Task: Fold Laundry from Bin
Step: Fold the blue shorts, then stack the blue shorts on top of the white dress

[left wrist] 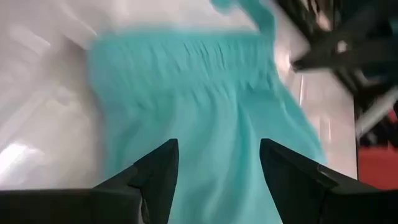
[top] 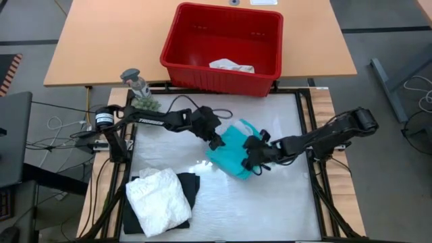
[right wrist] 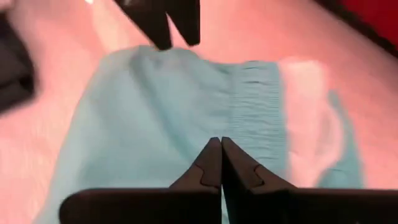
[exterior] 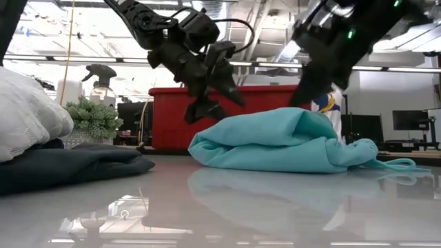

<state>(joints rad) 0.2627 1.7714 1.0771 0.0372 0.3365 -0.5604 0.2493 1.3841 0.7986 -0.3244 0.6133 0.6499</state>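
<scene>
Lying crumpled mid-table, teal garment (top: 231, 156), gathered ribbing

Overhead, table-level, two wrist close-ups

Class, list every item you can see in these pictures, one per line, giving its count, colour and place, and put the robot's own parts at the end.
teal garment: one, teal, bunched at the middle of the white work surface.
white garment: one, white, front-left of the surface, lying on the black garment.
black garment: one, black, under the white one.
bin: one, red, on the wooden table behind the work surface.
white cloth in bin: one, white, on the bin floor.
spray bottle: one, clear with grey top, left of the bin.
small plant: one, green, beside the bottle.
left gripper: one, dark, open above the teal garment.
right gripper: one, dark, shut over the teal garment's right side.
</scene>
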